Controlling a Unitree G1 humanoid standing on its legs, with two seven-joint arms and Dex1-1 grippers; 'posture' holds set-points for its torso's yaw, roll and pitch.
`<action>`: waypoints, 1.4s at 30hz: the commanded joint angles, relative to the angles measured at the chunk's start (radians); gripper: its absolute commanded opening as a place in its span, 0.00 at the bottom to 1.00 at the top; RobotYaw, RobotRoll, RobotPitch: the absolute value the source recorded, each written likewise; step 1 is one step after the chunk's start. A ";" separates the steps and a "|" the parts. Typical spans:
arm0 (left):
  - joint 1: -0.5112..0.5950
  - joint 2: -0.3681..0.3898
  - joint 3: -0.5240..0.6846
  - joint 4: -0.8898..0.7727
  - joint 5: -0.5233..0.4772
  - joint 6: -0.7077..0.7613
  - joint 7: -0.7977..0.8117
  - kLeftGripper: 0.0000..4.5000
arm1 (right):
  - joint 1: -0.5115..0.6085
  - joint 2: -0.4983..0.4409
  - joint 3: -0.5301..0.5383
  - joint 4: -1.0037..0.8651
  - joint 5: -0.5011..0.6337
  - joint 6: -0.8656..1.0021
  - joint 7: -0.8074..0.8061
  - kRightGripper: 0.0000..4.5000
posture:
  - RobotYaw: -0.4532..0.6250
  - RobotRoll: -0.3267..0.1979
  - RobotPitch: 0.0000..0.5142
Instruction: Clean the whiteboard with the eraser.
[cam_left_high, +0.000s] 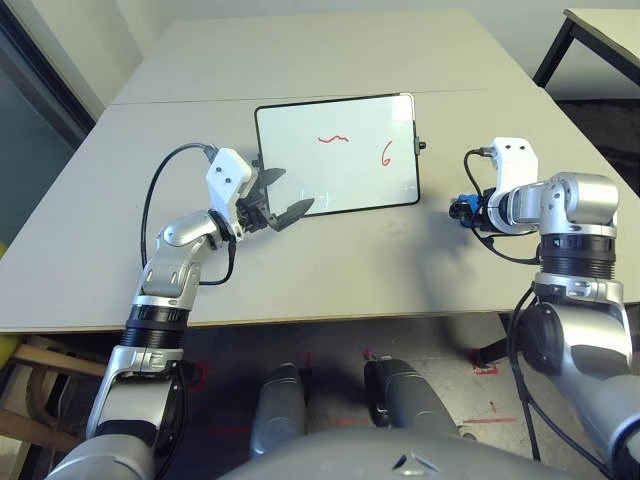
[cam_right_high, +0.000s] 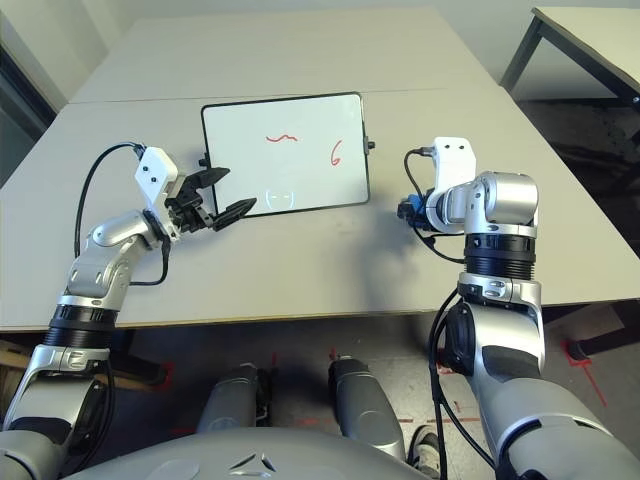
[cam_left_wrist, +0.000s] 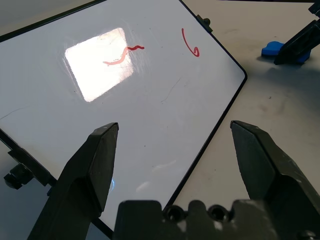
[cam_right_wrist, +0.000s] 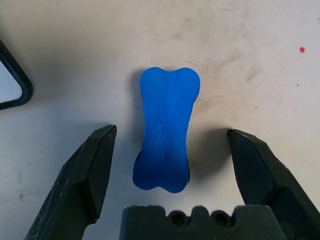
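Whiteboard (cam_left_high: 345, 165) – qty 1, rectangular, thin dark frame, rounded corners; flat on the desk (cam_left_high: 330, 270), between the two arms. Knobs at both side edges. Marks: red wavy line (cam_left_high: 333, 139) nr the middle, red "6"-like stroke (cam_left_high: 386, 153) toward the robot's R side.

Eraser (cam_right_wrist: 165, 130) – qty 1, blue, bone-shaped, narrower at middle; on the desk, off the board's R side, apart from its frame. Eye views give only a bit of blue at the R end effector; the R wrist view gives the full outline, w/ a corner of the board nearby and a small red dot (cam_right_wrist: 302, 49) on the desk.

L end effector (cam_left_wrist: 175, 130) – released, fingers wide apart, nothing held; over the board's near L corner area. L wrist view adds a bright reflected patch (cam_left_wrist: 97, 65) on the board, overlapping the wavy line; also the eraser, partly behind a dark finger of the other arm.

R end effector (cam_right_wrist: 172, 132) – released, fingers wide, one either side of the eraser, w/ a gap on each side; no grasp.
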 joint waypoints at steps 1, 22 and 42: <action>0.007 0.000 -0.003 0.008 0.010 -0.011 -0.007 1.00 | 0.025 0.009 0.013 0.032 -0.010 -0.024 -0.004 0.90 | 0.26 0.62 0.13; -0.021 0.008 0.001 0.026 0.011 -0.010 -0.011 1.00 | -0.040 -0.266 0.555 -0.143 -0.083 -0.334 0.346 0.09 | 0.25 0.62 0.13; -0.034 0.006 -0.001 0.019 0.019 -0.015 -0.013 1.00 | -0.413 -0.239 0.946 0.254 -0.443 -0.926 0.809 0.09 | 0.28 0.62 0.10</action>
